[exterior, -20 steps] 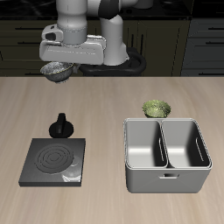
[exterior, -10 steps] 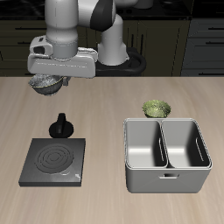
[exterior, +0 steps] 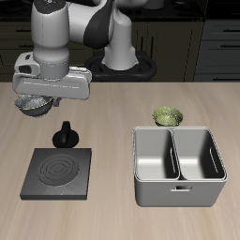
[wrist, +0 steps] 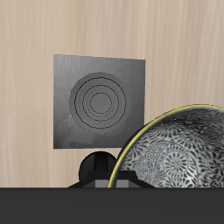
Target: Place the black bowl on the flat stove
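Observation:
My gripper [exterior: 37, 101] is shut on the black bowl [exterior: 36, 105] and holds it in the air, behind and beside the flat stove [exterior: 58, 172]. The bowl's speckled whitish inside fills much of the wrist view [wrist: 179, 157]. The flat stove, a black square plate with concentric grey rings, lies near the table's front edge and shows whole in the wrist view [wrist: 99, 103]. The fingertips themselves show at the bottom of the wrist view, on either side of the bowl's rim.
The stove's small black knob stands just behind its plate, also in the wrist view [wrist: 98, 166]. A grey two-compartment metal bin [exterior: 178, 165] stands at the front. A green-patterned bowl [exterior: 168, 115] sits behind the bin.
The arm has carried the black bowl sideways away from the bin and lower, toward the table's front, nearer to the stove.

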Controlling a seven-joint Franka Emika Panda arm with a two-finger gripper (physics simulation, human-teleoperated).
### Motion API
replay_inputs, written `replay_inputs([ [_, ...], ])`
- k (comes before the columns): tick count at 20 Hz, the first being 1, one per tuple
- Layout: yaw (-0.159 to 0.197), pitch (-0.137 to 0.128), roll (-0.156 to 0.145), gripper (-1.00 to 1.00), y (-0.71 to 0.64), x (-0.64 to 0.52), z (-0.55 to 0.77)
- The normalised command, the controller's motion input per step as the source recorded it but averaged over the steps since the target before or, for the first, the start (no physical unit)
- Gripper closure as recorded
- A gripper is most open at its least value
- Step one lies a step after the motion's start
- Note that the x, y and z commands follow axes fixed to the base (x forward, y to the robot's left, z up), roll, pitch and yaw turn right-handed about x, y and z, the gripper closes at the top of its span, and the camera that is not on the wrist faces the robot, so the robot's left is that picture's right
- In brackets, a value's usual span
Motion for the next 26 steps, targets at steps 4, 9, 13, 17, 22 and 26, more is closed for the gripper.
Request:
replay_inputs([
  [4,0.009,-0.013,0.005,1.0,-0.06,0.24,-0.02],
  [9,0.014,-0.024,0.039,1.0,0.09,0.21,0.07],
  [13,0.002,-0.017,0.012,1.0,0.04,0.22,0.09],
  [17,0.017,-0.018,0.023,1.0,-0.01,0.23,0.05],
  [22,-0.005,0.011,-0.01,1.0,-0.12,0.22,-0.14],
  [26,0.007,0.007,0.005,1.0,0.04,0.06,-0.14],
])
